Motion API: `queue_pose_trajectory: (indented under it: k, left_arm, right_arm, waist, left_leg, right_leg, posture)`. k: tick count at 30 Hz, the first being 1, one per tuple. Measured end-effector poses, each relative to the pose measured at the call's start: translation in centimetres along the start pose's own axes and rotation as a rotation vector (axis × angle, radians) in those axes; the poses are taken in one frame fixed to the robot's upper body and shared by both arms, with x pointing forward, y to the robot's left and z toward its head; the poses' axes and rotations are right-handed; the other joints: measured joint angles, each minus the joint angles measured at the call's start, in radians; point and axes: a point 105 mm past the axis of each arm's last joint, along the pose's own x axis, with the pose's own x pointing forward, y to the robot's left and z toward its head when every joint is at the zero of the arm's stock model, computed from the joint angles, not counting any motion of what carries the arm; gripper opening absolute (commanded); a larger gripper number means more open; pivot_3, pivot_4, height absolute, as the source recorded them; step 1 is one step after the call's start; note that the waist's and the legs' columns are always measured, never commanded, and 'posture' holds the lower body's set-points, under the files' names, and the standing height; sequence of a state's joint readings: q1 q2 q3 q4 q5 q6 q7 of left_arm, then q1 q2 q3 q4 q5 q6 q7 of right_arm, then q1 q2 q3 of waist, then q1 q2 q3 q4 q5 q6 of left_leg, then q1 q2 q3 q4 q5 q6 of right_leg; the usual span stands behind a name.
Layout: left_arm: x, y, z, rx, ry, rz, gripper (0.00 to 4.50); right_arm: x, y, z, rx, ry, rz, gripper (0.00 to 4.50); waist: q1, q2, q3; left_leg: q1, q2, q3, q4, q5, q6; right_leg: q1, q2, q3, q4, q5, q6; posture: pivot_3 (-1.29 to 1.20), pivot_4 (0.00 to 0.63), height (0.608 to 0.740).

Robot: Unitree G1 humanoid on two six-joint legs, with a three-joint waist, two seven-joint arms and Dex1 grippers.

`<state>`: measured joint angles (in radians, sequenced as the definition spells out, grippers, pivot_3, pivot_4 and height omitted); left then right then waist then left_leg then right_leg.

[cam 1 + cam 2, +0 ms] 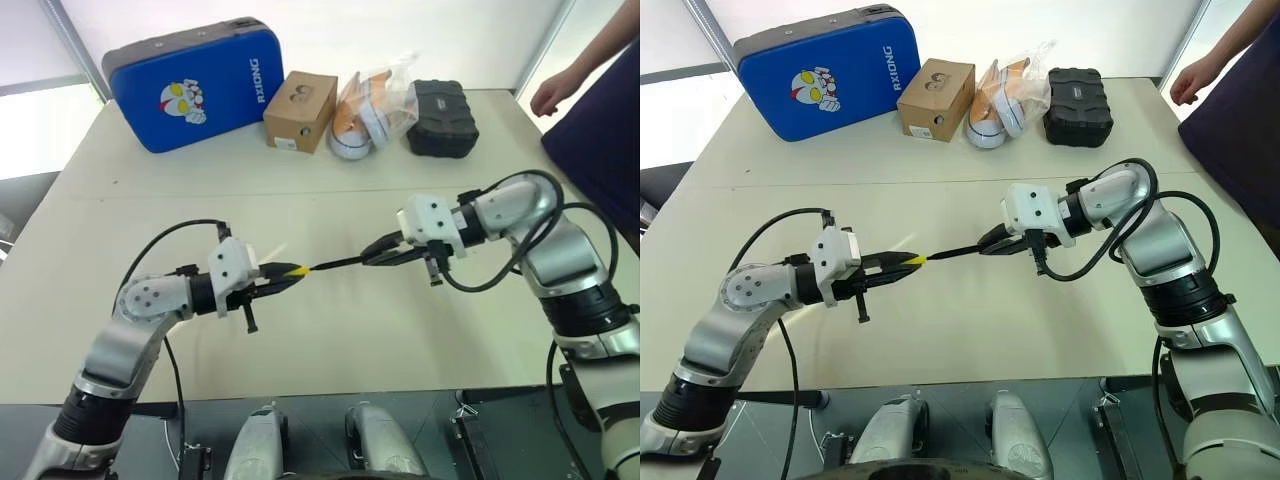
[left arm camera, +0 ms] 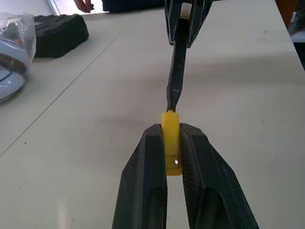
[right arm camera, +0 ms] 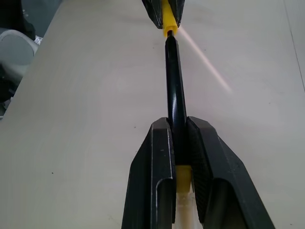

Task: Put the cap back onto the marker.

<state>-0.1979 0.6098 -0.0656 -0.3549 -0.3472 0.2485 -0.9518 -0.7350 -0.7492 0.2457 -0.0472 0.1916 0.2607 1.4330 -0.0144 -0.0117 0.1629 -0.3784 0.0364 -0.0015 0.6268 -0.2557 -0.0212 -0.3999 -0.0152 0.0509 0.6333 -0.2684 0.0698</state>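
Observation:
Above the middle of the table my left gripper [image 1: 292,272] is shut on the small yellow cap [image 2: 170,131], whose open end faces right. My right gripper [image 1: 375,251] is shut on the thin black marker [image 1: 338,263], which points left toward the cap. The marker's tip [image 2: 170,109] meets the cap's mouth; in the right wrist view the marker [image 3: 174,86] runs straight to the cap [image 3: 168,28]. Both are held a little above the tabletop.
Along the table's far edge stand a blue case [image 1: 195,82], a cardboard box [image 1: 300,110], a plastic bag with white items [image 1: 370,105] and a black case [image 1: 442,118]. A person's hand [image 1: 555,92] and dark clothing are at the far right corner.

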Motion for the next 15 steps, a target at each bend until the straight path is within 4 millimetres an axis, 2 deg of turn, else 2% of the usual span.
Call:
queue_pose_trajectory:
  k: [10,15]
  left_arm:
    - [-0.03,-0.07,0.0,0.03,0.004,-0.012,0.0]
    - [-0.4,-0.88,-0.28,0.055,-0.001,-0.046,0.0]
  right_arm:
    - [0.18,0.15,0.09,0.031,-0.011,0.012,0.03]
    - [0.54,0.46,0.24,0.03,-0.024,0.044,0.03]
  waist:
    - [0.0,0.0,0.0]
    - [-0.001,0.0,0.0]
  left_leg:
    - [0.0,0.0,0.0,0.0,0.0,0.0]
    - [0.0,0.0,0.0,0.0,0.0,0.0]
  right_leg:
    - [0.0,0.0,0.0,0.0,0.0,0.0]
    - [0.0,0.0,0.0,0.0,0.0,-0.001]
  posture:
    - [0.0,0.15,0.74]
    - [0.0,0.15,0.74]
